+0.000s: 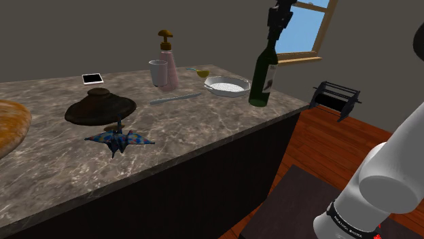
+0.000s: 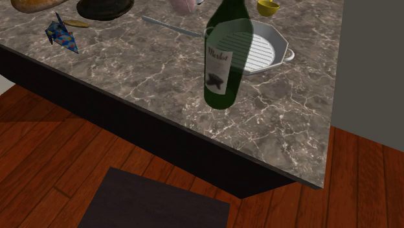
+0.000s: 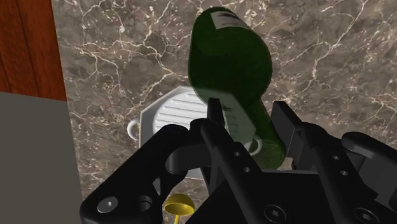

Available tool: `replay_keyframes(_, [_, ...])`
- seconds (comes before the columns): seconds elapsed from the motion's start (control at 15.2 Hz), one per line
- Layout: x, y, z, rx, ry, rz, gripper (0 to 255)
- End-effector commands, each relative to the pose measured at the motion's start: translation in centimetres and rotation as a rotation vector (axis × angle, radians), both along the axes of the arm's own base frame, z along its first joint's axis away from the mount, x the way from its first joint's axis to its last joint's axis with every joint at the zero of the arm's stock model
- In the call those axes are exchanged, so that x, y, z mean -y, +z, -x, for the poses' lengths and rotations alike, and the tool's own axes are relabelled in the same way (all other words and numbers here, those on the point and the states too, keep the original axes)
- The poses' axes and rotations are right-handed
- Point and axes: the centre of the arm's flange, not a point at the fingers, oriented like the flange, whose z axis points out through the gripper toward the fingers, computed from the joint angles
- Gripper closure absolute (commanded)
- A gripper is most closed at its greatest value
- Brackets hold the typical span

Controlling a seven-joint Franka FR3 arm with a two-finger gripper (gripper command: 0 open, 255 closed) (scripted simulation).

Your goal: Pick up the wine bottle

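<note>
My gripper (image 1: 274, 39) is open around the wine bottle (image 1: 263, 78) at its neck — high up, I think, so the heavy body sits below.

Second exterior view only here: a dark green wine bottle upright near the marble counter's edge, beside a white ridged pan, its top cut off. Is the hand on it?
Observer: Yes. In the shoulder view the black two-finger hand is on the neck of the dark green wine bottle.
Operator: Closed, or just around it?
Observer: The wrist view shows both fingers just around the neck.
Operator: Anything tall farther along the counter?
Observer: A pink bottle with a brown pump beside a white cup, well apart from it.
</note>
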Motion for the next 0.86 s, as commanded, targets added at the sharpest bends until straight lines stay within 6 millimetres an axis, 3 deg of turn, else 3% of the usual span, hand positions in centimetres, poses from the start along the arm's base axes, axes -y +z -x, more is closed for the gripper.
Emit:
replay_keyframes(0.0, [0.0,1.1,0.0,0.0,0.0,0.0,255])
replay_keyframes(0.66, [0.0,6.4,0.0,0.0,0.0,0.0,255])
replay_keyframes(0.79, [0.0,6.4,0.0,0.0,0.0,0.0,255])
